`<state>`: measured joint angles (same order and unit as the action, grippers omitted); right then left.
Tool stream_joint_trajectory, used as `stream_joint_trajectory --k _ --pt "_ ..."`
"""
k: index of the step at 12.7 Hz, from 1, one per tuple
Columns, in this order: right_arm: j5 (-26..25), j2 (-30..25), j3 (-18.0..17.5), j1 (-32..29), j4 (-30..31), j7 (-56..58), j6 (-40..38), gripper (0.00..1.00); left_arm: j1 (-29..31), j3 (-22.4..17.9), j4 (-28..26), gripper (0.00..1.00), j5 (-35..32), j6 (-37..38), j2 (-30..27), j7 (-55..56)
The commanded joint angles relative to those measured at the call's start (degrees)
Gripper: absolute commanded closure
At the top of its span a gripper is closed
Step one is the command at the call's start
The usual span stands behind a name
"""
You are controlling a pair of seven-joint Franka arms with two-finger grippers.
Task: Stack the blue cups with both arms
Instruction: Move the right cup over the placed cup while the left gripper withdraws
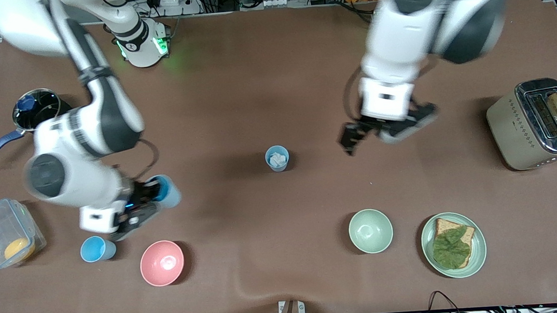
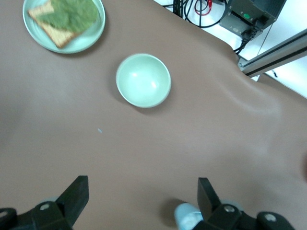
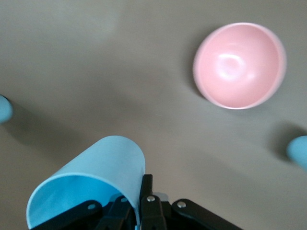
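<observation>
I read the front view L to R. Box (image 1: 8, 239) w/ something orange sits at the table's 8 o'clock edge, pot (image 1: 38, 109) at 10. R gripper (image 1: 141, 206) is clamped on the rim of a held cup (image 1: 167, 190), tipped on its side, over bare mat, a loose cup (image 1: 97, 249) at its 7 and the pink bowl (image 1: 162, 263) at its 5. Mid cup (image 1: 277, 158) stands upright at table centre w/ something whitish inside. L gripper (image 1: 383, 130) hangs at that cup's 3 o'clock, jaws apart, nothing in them. Green bowl (image 1: 370, 230), plate (image 1: 453, 245) w/ toast, then toaster (image 1: 535, 124) at the table's 3.

Risks, my guess: rim pinch is thin, so the held cup could swing or slip on a fast move; the stuffing in the mid cup may block nesting; L arm's sweep could knock that cup over.

Brown mat (image 1: 273, 69) covers the table, one wrinkle at its 6 o'clock edge. Racks and cables run along the 12 o'clock side.
</observation>
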<state>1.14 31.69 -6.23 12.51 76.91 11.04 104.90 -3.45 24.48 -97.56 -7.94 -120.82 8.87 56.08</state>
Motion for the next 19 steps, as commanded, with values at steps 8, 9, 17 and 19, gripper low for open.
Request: stream_joint_trajectory --k 8,9,17,19 --pt "10.4 2.9 0.7 16.2 2.3 -34.1 4.7 1.0 21.2 0.2 6.5 0.0 6.9 25.8 -6.5 -38.1" --pt "10.3 3.6 0.7 17.6 2.9 -36.6 6.4 1.0 21.5 0.2 6.5 0.0 7.0 26.1 -7.2 -38.3" --pt "9.7 5.8 0.9 21.2 4.6 -41.2 10.8 1.0 3.0 -20.5 3.7 0.0 8.1 27.0 -12.7 -45.9" --pt "9.7 6.1 0.9 21.3 4.9 -41.1 11.5 1.0 4.7 -19.1 3.7 0.0 8.1 27.1 -12.6 -46.1"
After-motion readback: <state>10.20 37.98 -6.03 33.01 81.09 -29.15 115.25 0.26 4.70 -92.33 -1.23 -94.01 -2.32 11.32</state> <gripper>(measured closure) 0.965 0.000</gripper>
